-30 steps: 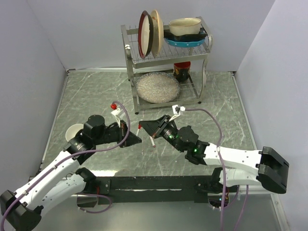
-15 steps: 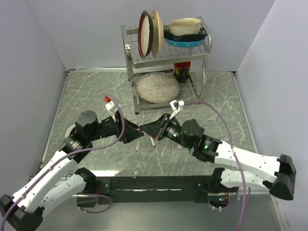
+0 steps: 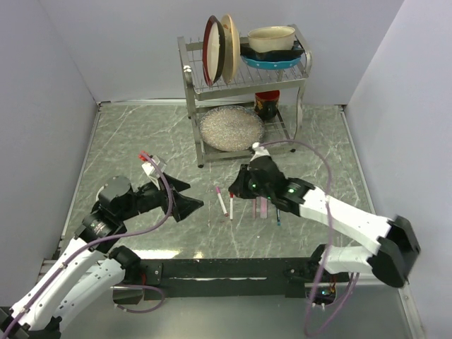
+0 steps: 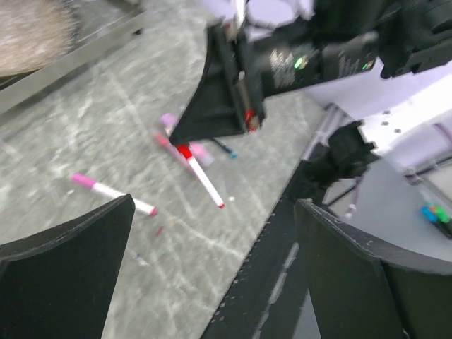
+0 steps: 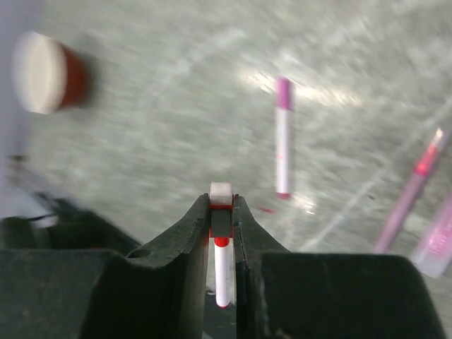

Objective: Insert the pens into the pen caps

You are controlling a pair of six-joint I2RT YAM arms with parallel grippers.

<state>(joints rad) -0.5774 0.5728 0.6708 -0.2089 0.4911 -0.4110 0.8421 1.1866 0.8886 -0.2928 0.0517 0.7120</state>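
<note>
Left jaws wide open, empty; right jaws nip red-and-white pen (image 5: 223,279) near one end, apparently, so it may pivot and scatter loose pens (image 3: 262,207) mid-worktop (image 3: 127,141).

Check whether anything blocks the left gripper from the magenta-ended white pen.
Nothing visible does: only bare table lies between the open left gripper and the magenta-ended pen; the right gripper, holding a red-tipped pen, sits beyond it.
</note>
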